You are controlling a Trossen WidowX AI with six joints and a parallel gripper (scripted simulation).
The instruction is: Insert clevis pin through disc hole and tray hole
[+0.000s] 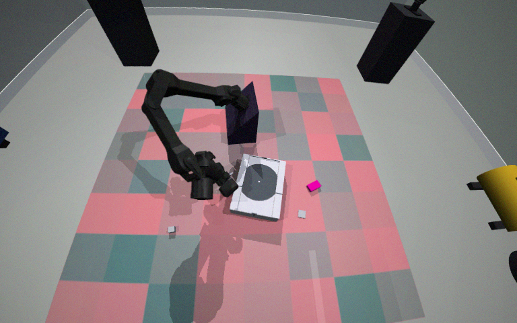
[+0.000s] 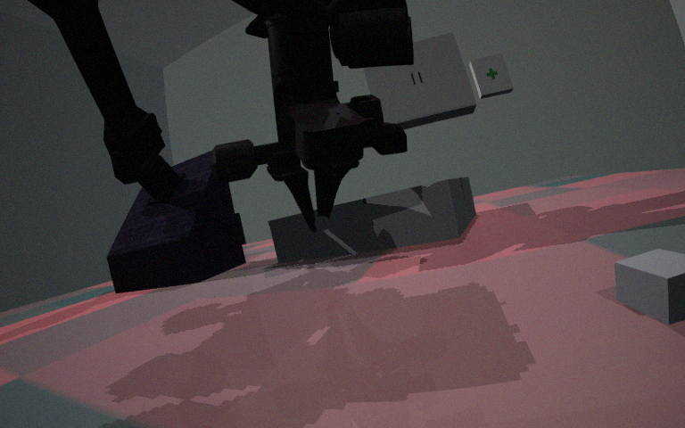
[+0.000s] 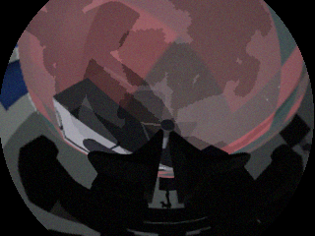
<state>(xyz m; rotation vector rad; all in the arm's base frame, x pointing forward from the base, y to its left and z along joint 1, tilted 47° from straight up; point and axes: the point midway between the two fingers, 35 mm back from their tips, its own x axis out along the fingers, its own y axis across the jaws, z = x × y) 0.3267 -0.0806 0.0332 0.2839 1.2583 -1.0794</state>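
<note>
- Done so far, as judged: picking up the pin (image 2: 322,222) (image 3: 167,125), the first of 3 main stages.
- Pinching the pin between the fingers (image 2: 326,192), closed to a narrow gap, with its round head showing right at the tips.
- Probably holding it off the surface (image 1: 125,212) (image 2: 556,353) (image 3: 207,64), judging by the exterior view; hard to be certain from there.
- Still to do: carrying the pin over the disc (image 1: 262,192), threading both holes, seating the head, then opening and backing well away.
- Can see the disc lying inside the tray (image 1: 255,212) (image 2: 457,207) (image 3: 74,130), with its small middle hole (image 1: 258,182) showing in the top view; cannot make out the tray's own hole beneath.
- Holding the pin beside the tray, on the arm's side, not over the disc's middle; nothing threaded.
- Cannot tell for sure which way to read the shank: in the wrist view, running back from the head, in between the fingers. Likely needs turning to bring the free end down and the head up.
- Should need a rise above the tray's rim before moving across, then careful centring; could nudge the disc off the tray's hole by coming down crooked, or lose the pin by letting go early.
</note>
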